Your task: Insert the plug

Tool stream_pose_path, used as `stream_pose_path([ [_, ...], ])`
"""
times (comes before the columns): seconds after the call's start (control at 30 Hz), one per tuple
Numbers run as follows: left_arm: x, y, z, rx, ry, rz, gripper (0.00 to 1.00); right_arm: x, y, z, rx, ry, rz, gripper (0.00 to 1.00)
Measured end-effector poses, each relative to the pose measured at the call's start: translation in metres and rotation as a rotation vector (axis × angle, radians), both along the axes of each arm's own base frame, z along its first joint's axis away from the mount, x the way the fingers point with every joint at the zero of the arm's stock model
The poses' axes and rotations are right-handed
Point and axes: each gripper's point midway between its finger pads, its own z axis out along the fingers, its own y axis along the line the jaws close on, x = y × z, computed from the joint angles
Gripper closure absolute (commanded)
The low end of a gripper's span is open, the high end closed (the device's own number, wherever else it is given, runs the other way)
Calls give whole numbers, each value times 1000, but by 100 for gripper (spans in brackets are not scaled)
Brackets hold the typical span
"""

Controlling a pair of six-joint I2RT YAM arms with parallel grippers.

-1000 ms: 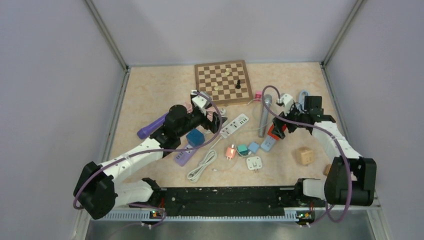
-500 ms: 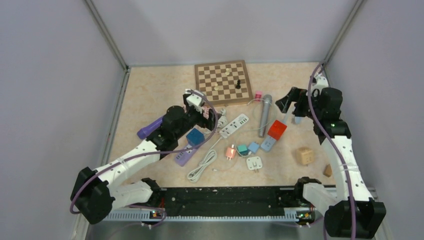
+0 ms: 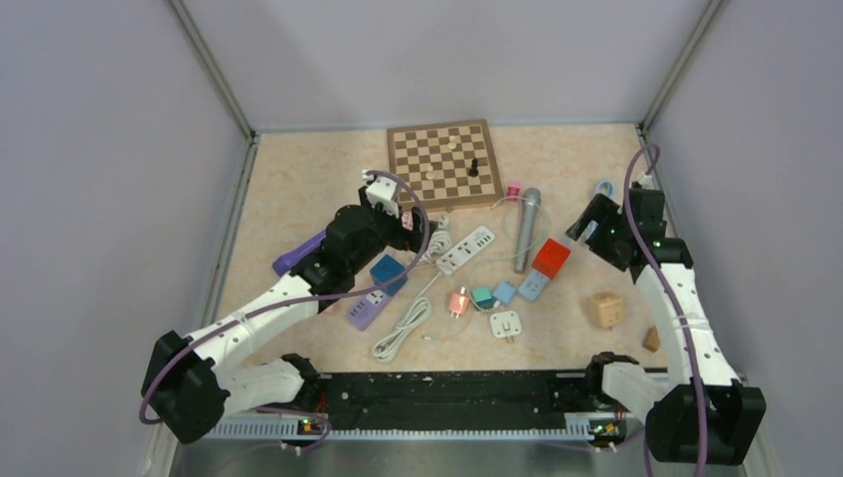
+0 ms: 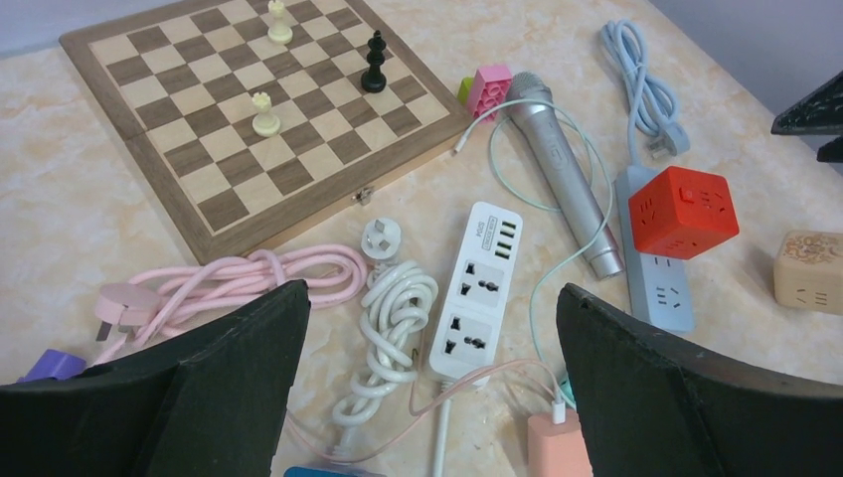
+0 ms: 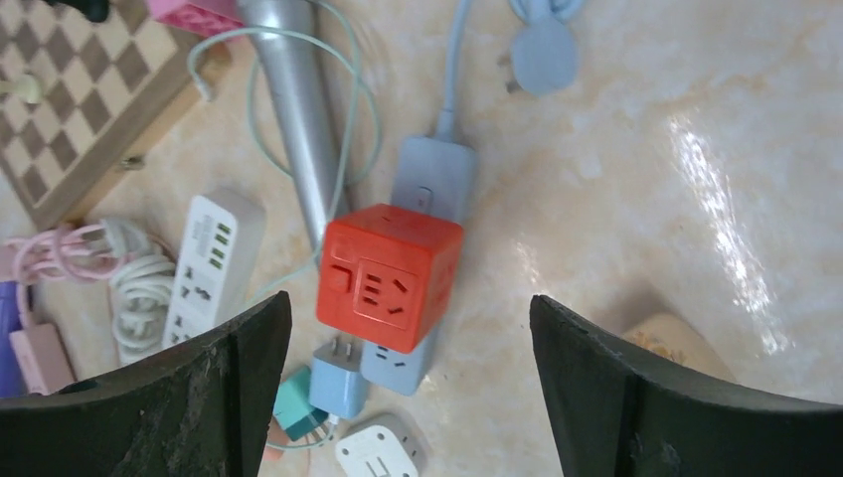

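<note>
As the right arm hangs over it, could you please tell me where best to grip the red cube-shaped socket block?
Probably its two opposite flat side faces, coming from above: the red cube-shaped socket block sits atop the pale blue power strip, its parallel sides exposed.

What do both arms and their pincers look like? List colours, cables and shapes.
Left arm and right arm: white links with black joints, and a purple cable looped alongside each. Left pincer and right pincer: two broad matte-black fingers each, tapering toward the tips.
</note>
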Motion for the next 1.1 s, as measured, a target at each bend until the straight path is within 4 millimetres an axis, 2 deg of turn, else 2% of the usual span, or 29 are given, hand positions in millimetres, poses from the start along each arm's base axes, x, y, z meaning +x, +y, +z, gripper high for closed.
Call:
stream_pose_path([
  [0.13,3,-2,1,6,35,7,3,-16,-3,-22,-11,96,-41,23],
  [0.3,7,-9,-6,11,81,4,4,-27,7,-40,27,157,-37,38],
  [0.43,11,-17,-17,17,121,-8,4,-31,16,-53,62,202,-21,46],
  [0.63,13,-21,-26,30,148,-18,4,-34,29,-69,96,250,18,59],
  [0.83,13,-22,-28,32,151,-18,4,-27,32,-76,114,259,15,67],
  [0.97,14,-23,-28,31,149,-17,4,-24,33,-77,116,256,4,63],
  [1.03,16,-23,-26,26,142,-15,4,-22,32,-75,115,260,-8,48],
  [1.1,17,-23,-25,23,136,-10,4,-21,25,-74,85,274,-40,22],
])
